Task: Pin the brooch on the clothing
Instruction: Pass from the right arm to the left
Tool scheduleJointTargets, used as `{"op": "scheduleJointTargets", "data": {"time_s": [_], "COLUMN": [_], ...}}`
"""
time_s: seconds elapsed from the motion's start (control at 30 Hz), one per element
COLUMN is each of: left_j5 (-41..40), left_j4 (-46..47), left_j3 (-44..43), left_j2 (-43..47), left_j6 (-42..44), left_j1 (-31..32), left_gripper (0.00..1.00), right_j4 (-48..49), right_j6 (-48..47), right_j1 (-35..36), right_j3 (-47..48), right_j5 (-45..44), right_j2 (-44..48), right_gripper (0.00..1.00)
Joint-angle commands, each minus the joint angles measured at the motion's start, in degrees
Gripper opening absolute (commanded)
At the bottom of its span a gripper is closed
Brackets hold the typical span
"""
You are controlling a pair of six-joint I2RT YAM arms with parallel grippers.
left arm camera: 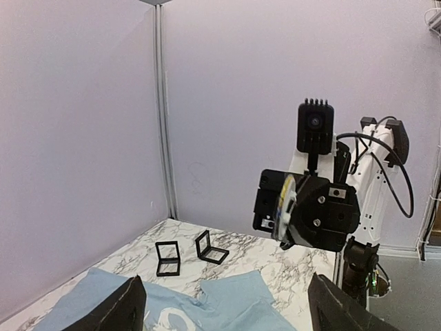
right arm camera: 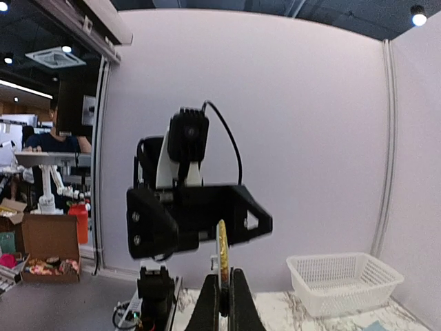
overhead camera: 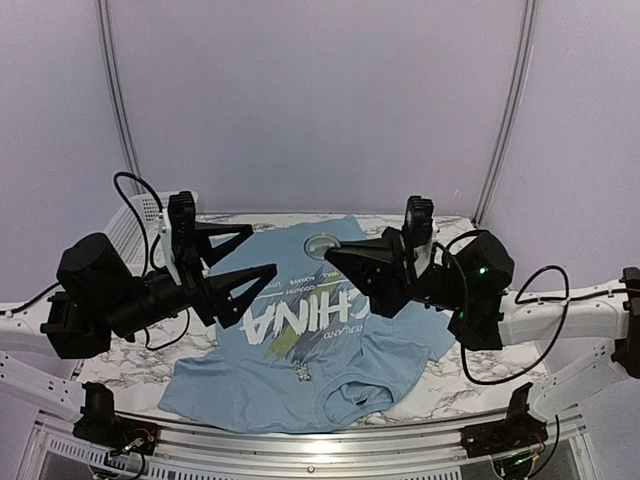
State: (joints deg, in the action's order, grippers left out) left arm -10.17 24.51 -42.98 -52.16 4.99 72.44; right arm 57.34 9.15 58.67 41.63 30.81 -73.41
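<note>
Aloft, the right tool point(overhead camera: 329, 256) was clenched on the brooch point(right arm camera: 222, 249), held edge-on above the clothing point(overhead camera: 300, 372) on the table point(overhead camera: 485, 388). At its nine o'clock, the left tool point(overhead camera: 262, 252) stood released, grasping nothing.

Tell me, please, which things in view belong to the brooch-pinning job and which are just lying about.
Job: small round gold-grey brooch, pinched in the right fingers; light blue "CHINA" T-shirt.
Lying about: white plastic mesh basket; two small square black cases.
</note>
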Motion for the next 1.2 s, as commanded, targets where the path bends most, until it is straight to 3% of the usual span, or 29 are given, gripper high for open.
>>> {"op": "scheduleJointTargets", "data": {"time_s": [0.0,0.13,0.23,0.53,0.7,1.17], "left_j5": [5.5,7.7,8.5,14.0,14.6,16.5], "left_j4": [8.8,9.5,11.5,13.4,13.4,13.8], "left_j3": [-3.4,-5.8,-6.6,-10.5,-11.7,-12.4], "left_j2": [-6.0,-8.0,-8.8,-14.1,-15.2,-15.2], "left_j6": [1.1,2.1,2.4,0.3,-0.4,0.3], "left_j1": [0.1,0.1,0.1,0.0,0.1,0.0], "left_gripper": [0.84,0.75,0.58,0.45,0.15,0.16], "right_j4": [21.7,21.9,21.7,20.5,19.8,17.1], "right_j6": [9.3,9.7,9.7,10.3,10.1,9.8], "right_j1": [0.8,1.3,1.5,1.5,1.6,1.6], "right_j3": [2.9,4.3,5.2,6.8,7.1,8.3], "right_j5": [-2.2,-2.4,-1.3,0.9,1.6,3.4], "right_j2": [-3.9,-5.7,-6.4,-7.5,-7.5,-7.9], "right_gripper": [0.00,0.00,0.00,0.00,0.00,0.00]}}
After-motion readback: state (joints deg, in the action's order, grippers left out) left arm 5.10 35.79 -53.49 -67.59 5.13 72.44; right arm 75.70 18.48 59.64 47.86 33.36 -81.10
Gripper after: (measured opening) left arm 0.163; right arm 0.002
